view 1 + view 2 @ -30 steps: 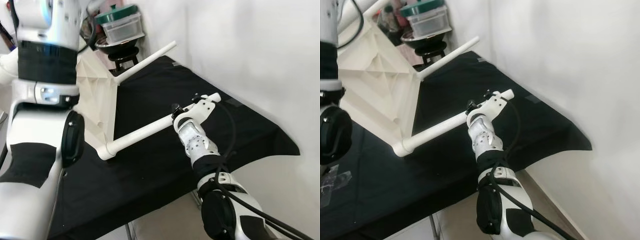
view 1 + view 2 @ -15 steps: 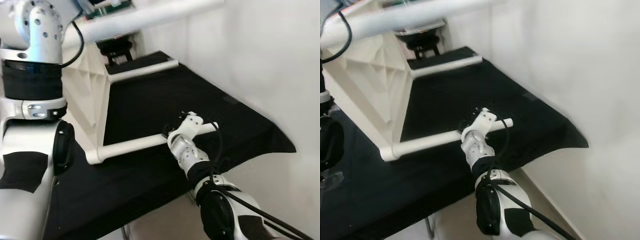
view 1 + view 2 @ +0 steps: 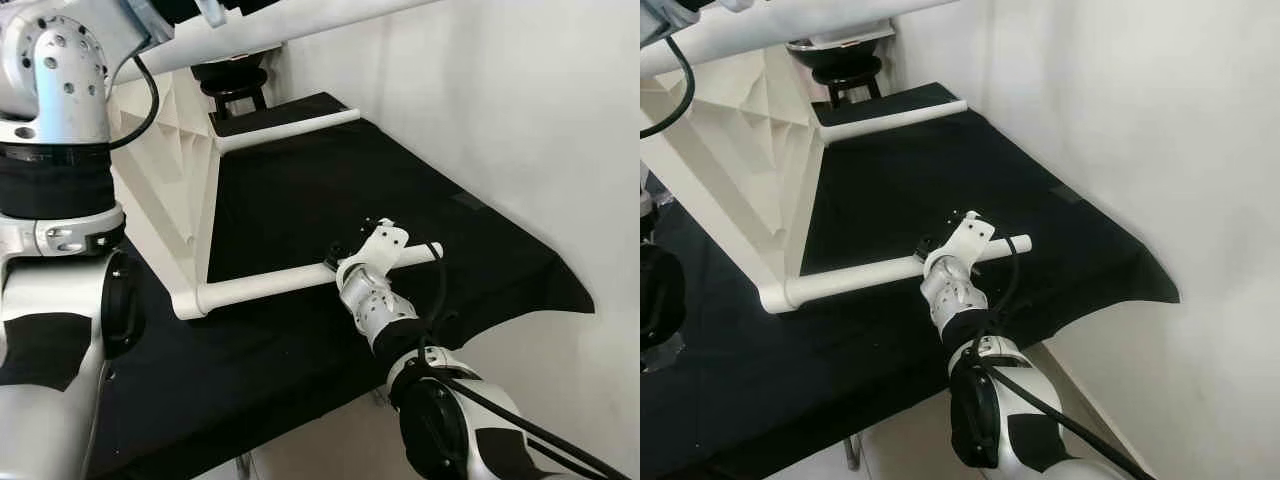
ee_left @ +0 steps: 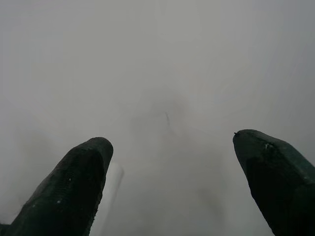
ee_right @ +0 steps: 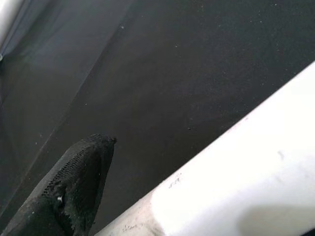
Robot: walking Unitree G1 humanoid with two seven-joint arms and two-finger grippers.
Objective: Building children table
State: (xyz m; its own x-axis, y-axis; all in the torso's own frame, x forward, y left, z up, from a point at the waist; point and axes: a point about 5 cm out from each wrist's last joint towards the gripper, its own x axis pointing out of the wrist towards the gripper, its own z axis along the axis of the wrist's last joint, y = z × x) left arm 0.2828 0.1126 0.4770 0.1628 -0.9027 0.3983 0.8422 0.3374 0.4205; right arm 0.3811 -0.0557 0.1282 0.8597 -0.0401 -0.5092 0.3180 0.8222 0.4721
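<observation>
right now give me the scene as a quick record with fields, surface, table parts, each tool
surface: black cloth covering a work table, beside a white wall
table body: white plastic children table tipped on its side on the cloth
lower leg: white leg lying along the cloth
far leg: second leg pointing toward the wall
upper leg: third leg crossing the top of the eye view
right tool: right tool at the lower leg
left tool: left tool open, facing a pale blurred surface
</observation>
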